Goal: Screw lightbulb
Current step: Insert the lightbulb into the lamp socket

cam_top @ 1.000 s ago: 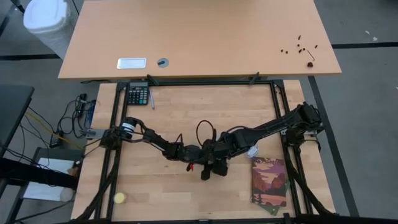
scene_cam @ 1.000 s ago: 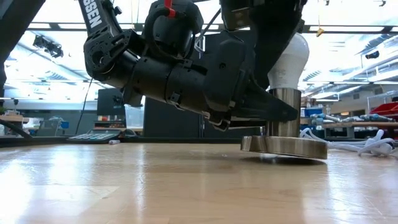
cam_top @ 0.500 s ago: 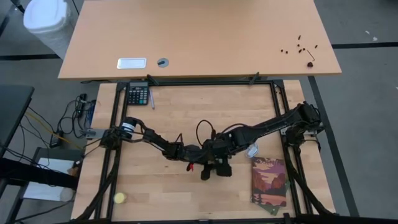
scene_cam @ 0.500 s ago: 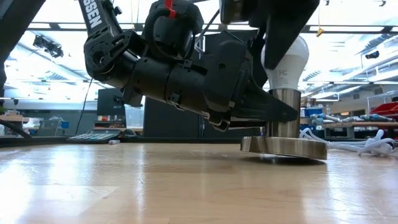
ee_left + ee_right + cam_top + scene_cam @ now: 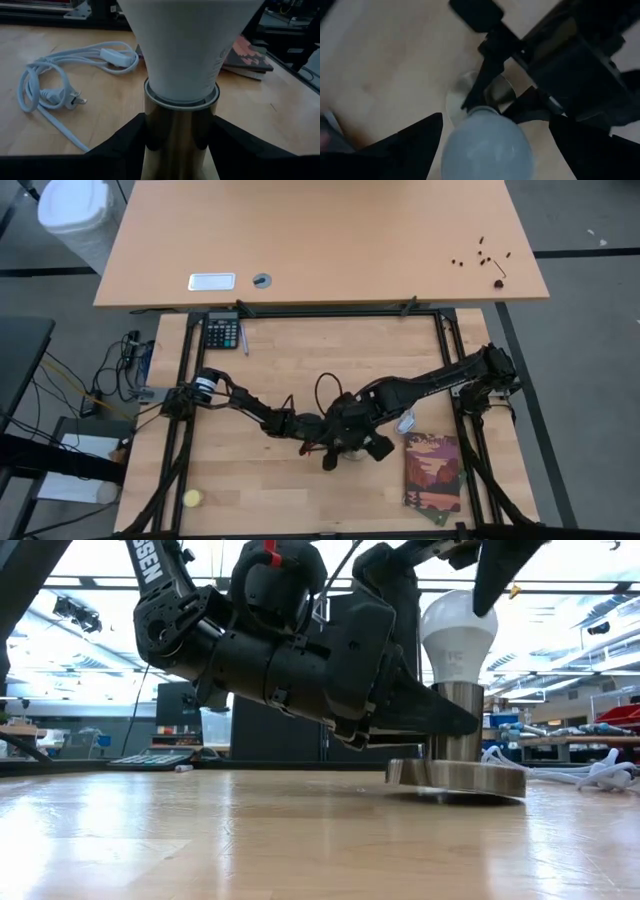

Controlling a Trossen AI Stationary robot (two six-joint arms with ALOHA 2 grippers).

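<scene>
Centre right of low view: lightbulb upright in socket on worktop. Left gripper jaws pinching socket stem. Right gripper jaws spread around bulb. Regrip squarely, twist gently, keep socket steady.

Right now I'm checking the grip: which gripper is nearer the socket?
Left. The left gripper clamps the socket; the right gripper is open above the lightbulb.

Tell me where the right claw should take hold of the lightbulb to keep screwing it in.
Grip the lightbulb on its rounded white dome, coming straight down from above. It stands upright in the metal socket, whose neck the left claw already clamps from the side, so only the top is free. The right claw hangs open over it.
</scene>
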